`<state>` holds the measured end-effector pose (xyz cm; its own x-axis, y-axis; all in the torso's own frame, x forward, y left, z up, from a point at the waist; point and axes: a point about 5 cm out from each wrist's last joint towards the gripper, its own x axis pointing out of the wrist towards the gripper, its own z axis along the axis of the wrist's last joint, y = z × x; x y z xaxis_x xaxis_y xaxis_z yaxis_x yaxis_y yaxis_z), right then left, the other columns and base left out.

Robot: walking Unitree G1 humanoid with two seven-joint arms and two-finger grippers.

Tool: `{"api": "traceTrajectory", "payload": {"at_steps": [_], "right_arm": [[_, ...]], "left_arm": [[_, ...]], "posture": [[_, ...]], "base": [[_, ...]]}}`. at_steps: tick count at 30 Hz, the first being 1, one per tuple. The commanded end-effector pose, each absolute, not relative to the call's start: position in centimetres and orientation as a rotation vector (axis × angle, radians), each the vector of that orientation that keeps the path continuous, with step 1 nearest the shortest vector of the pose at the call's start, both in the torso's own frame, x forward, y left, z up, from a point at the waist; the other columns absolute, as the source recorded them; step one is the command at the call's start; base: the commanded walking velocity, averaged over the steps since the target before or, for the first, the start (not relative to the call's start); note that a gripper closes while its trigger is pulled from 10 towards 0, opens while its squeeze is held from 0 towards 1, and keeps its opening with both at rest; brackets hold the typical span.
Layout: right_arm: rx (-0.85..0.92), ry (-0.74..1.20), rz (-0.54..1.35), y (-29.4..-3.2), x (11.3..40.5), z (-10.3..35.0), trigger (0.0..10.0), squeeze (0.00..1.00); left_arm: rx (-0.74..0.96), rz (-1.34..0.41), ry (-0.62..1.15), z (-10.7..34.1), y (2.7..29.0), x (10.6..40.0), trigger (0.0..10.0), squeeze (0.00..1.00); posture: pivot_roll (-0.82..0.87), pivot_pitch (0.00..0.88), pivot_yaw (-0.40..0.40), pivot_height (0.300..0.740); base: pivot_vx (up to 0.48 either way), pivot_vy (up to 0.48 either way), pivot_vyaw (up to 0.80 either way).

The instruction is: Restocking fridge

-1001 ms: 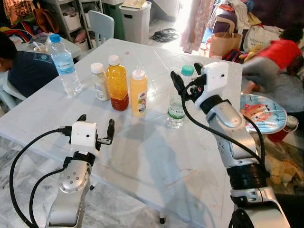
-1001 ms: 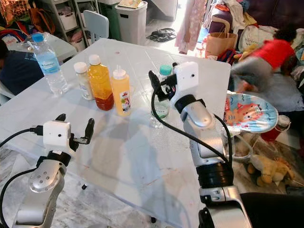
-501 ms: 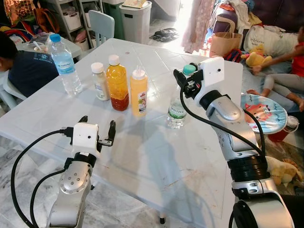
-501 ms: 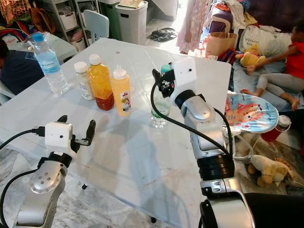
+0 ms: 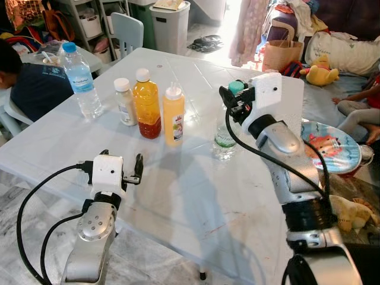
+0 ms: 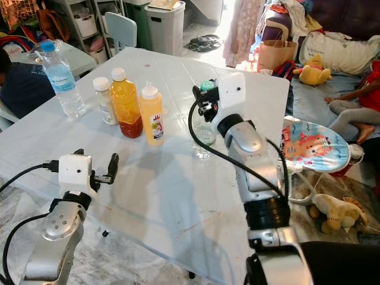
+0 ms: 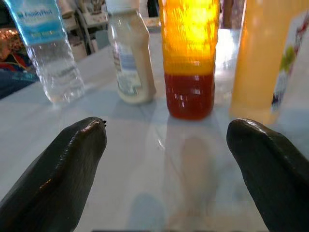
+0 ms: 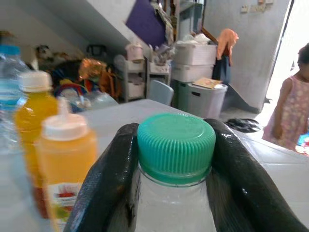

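A small clear water bottle (image 5: 224, 135) with a green cap (image 8: 176, 144) stands mid-table on the white table (image 5: 196, 196). My right gripper (image 5: 233, 102) is shut on its neck just under the cap, one black finger (image 8: 108, 179) pressed against each side. To the left stand a yellow squeeze bottle (image 5: 173, 115), an orange juice bottle (image 5: 147, 103), a white-capped beige bottle (image 5: 124, 102) and a tall blue-capped water bottle (image 5: 79, 81). My left gripper (image 5: 122, 164) hovers open over the table's front edge and points at those bottles (image 7: 189, 53), holding nothing.
A person in a dark shirt (image 5: 27, 83) sits at the left by a small table. A pale blue chair (image 5: 126, 31) and a white bin (image 5: 170, 25) stand behind. On the right are a round cartoon seat (image 5: 331, 141), soft toys and a person's legs (image 5: 359, 110).
My right gripper closed on the green-capped bottle's neck. The person in red at the right moved away. My left gripper stayed put.
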<state>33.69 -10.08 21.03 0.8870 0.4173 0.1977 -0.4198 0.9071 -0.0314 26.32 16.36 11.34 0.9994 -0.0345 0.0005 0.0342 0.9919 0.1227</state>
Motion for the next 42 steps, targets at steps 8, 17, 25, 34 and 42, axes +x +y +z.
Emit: {"api": "traceTrajectory", "payload": {"at_steps": [8,17,25,34,42], "right_arm": [[0.094,-0.091,0.4,-9.1,31.9,17.8,10.0,0.0],[0.078,0.002,0.275,-11.6,31.3,15.6,10.0,0.0],[0.095,0.046,0.257,-12.1,30.5,14.4,10.0,0.0],[0.015,-0.027,0.302,-10.9,30.2,15.0,10.0,0.0],[0.008,0.044,0.218,-12.7,29.5,13.3,10.0,0.0]], "left_arm": [[0.11,-0.004,0.015,11.1,17.1,26.6,10.0,0.0],[0.082,-0.028,0.03,10.6,16.4,26.2,10.0,0.0],[0.055,-0.043,0.056,9.9,16.0,26.2,10.0,0.0],[0.052,-0.057,0.042,10.1,15.9,26.7,10.0,0.0],[0.038,-0.058,0.074,9.2,15.5,26.1,10.0,0.0]], "posture": [[0.07,0.01,0.011,0.74],[0.06,0.0,-0.012,0.74],[0.04,0.0,-0.027,0.74],[0.04,0.0,-0.024,0.74],[0.02,0.0,-0.02,0.74]], "base": [[0.0,0.42,0.0],[0.0,0.476,0.0],[0.0,0.476,0.0],[0.0,0.476,0.0],[0.0,0.476,0.0]]}}
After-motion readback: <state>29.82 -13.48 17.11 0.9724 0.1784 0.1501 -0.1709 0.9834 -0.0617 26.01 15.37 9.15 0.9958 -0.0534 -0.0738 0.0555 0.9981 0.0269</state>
